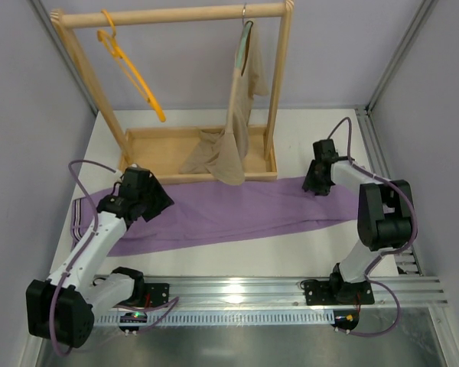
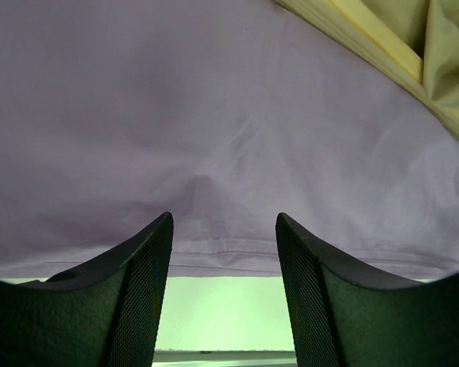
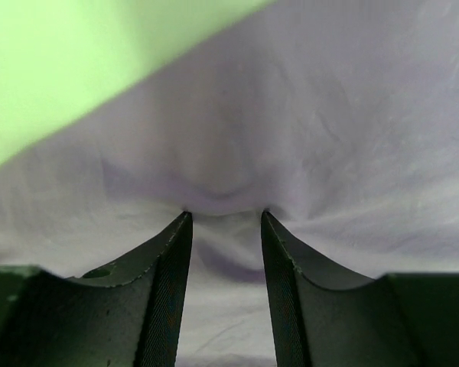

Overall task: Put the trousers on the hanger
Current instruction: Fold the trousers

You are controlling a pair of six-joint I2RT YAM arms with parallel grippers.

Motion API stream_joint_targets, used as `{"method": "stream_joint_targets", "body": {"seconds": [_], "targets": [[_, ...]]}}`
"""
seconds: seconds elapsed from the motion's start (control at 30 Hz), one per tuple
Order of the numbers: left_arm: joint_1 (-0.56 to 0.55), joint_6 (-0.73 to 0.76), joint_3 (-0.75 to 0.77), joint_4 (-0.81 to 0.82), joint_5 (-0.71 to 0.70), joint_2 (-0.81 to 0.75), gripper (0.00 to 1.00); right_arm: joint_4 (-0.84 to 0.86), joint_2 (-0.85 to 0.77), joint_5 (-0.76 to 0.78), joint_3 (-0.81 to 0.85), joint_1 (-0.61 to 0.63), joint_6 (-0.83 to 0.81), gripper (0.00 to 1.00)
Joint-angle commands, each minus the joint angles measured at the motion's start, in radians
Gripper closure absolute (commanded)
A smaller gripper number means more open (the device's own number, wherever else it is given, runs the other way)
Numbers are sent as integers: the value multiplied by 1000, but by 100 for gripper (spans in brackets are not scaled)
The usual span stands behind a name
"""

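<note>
Place: a robot lab test cell, as I see it from my remote station.
Enclosure: plain grey panels [image 1: 30,115] close in three sides, held by bare aluminium posts [image 1: 402,50].
Mounting: my left arm [image 1: 88,248] and right arm [image 1: 382,214] are bolted to a slotted aluminium rail [image 1: 245,287] at the near edge of the white table [image 1: 314,145].
Wiring: exposed purple cables [image 1: 80,172] loop along both arms.
Props: a small wooden rack [image 1: 176,14] stands on the table with the hanger [image 1: 141,88] on its bar. The trousers [image 1: 237,210] lie spread flat in front of it.
</note>
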Motion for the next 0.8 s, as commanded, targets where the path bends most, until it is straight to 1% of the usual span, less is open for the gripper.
{"method": "stream_joint_targets", "body": {"seconds": [0.0, 0.03, 0.07, 0.1, 0.13, 0.17, 0.2, 0.23, 0.27, 0.3, 0.37, 0.47, 0.57, 0.6, 0.63, 0.67, 0.7, 0.77], "targets": [[-3, 61, 52, 3, -7, -2, 43, -86, 12, 52, 141, 0, -50, 55], [-3, 68, 43, 3, 11, -13, 43, -194, -8, 132, 189, -3, 38, 55], [-3, 70, 34, 3, 11, -13, 44, -265, -8, 133, 215, -7, 95, 55], [-6, 72, 23, 12, 40, -24, 43, -333, -36, 162, 236, -9, 163, 57], [-13, 68, -4, 18, 76, -30, 44, -417, -54, 143, 241, -6, 213, 57], [-32, 56, -21, 24, 87, -36, 44, -431, -77, 109, 221, -1, 322, 59], [-48, 49, -35, 32, 94, -45, 44, -434, -135, 31, 192, 3, 368, 60], [-65, 41, -61, 47, 96, -50, 45, -430, -160, 8, 128, 31, 408, 61], [-100, 30, -71, 49, 94, -48, 45, -431, -184, -8, 99, 46, 494, 61], [-117, 29, -77, 53, 96, -44, 45, -434, -221, -20, 51, 65, 526, 62], [-161, 36, -94, 49, 90, -41, 45, -439, -247, -23, 16, 118, 620, 61], [-201, 67, -115, 61, 74, -39, 43, -442, -281, -10, -38, 154, 727, 61], [-223, 84, -121, 63, 47, -33, 44, -424, -301, -8, -84, 163, 789, 60], [-224, 85, -124, 63, 47, -30, 42, -404, -301, -6, -96, 168, 813, 61], [-224, 82, -124, 61, 12, -19, 41, -393, -298, -3, -113, 171, 824, 61], [-224, 79, -126, 57, 10, -16, 37, -382, -294, 1, -118, 172, 833, 60], [-224, 75, -126, 55, 5, -12, 35, -376, -289, 6, -122, 174, 840, 60], [-224, 49, -134, 51, -10, -9, 34, -362, -268, 20, -130, 172, 846, 60]]}}
